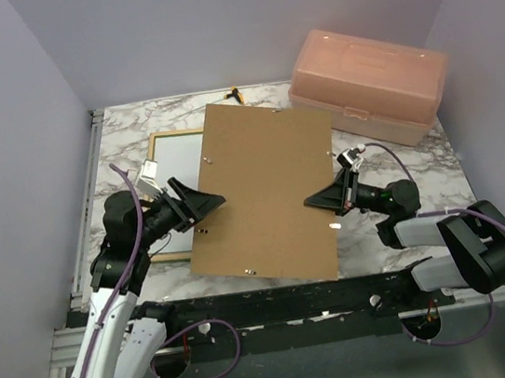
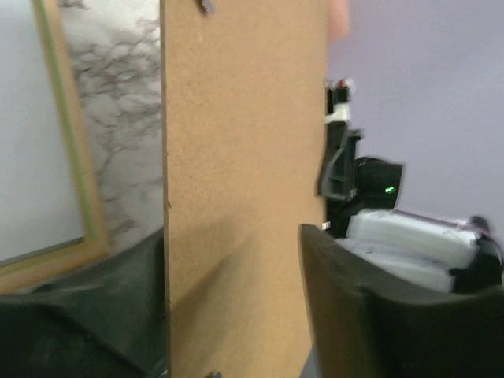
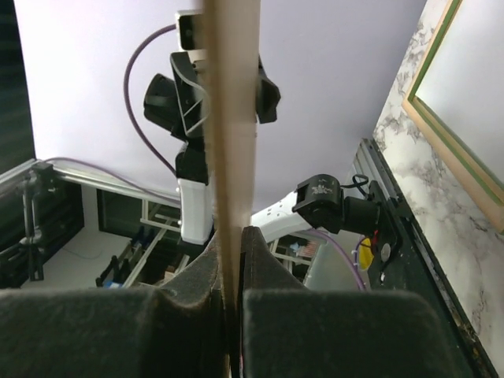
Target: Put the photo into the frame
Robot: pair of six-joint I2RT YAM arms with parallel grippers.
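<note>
- Dark padded fingers of the right gripper fill the bottom of the right wrist view. They are pressed together on the thin edge of the brown backing panel, which runs edge-on straight up the picture.
- From above, the right gripper pinches the right edge of the backing panel, a little below the middle of that edge.
- Across from it, the left gripper is open at the panel's left edge. The board is held by the right gripper, clear of the marble table.
- In the left wrist view, the left gripper has one finger over the panel's face and the other behind it, but the jaws are open.
- Small metal tabs show along the panel's edges, and the far top corner reaches just beside the pink plastic box.
- The frame lies flat on the table at the left. Its light wood side is up, with a green inner lip, and its right part is hidden under the raised panel.
- The photo appears as a plain white sheet lying inside the frame's rails; neither gripper touches it.
- The right wrist view shows one corner of the frame, well apart from the gripper.
- Behind the panel's top edge, a small yellow-and-black object lies on the table, too small to identify.
</note>
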